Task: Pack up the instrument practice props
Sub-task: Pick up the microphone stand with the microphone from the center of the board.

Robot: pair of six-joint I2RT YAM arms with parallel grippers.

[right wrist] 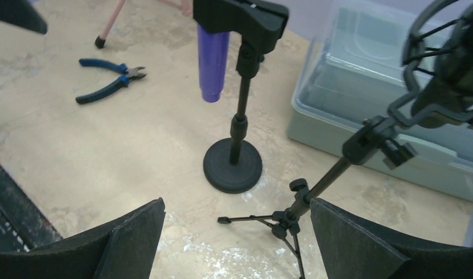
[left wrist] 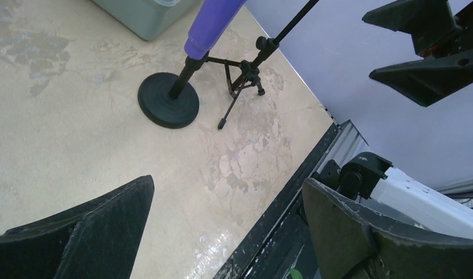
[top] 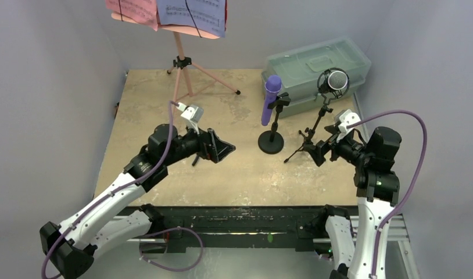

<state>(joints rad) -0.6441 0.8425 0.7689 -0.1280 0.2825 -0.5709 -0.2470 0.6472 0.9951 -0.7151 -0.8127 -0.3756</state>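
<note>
Fingers of the left gripper (top: 221, 150) are standing spread wide and empty, hovering over the tan table (top: 158, 93). Behind it, the pink tripod music rack (top: 183, 64) is standing at the far edge, carrying a pink sheet (top: 132, 10) and a lavender sheet (top: 193, 13). Blue-handled pliers (right wrist: 109, 81) are lying near its foot. Further right, the purple mic (top: 271, 99) is hanging in the clip of a round-base stand (top: 271, 143). Beside it, the black silver-headed mic (top: 337, 81) is sitting on a small tripod stand (top: 308, 139) before the translucent greenish lidded box (top: 318, 61). The right gripper (top: 320, 152) is hovering just beside that tripod, fingers spread wide, gripping nothing.
</note>
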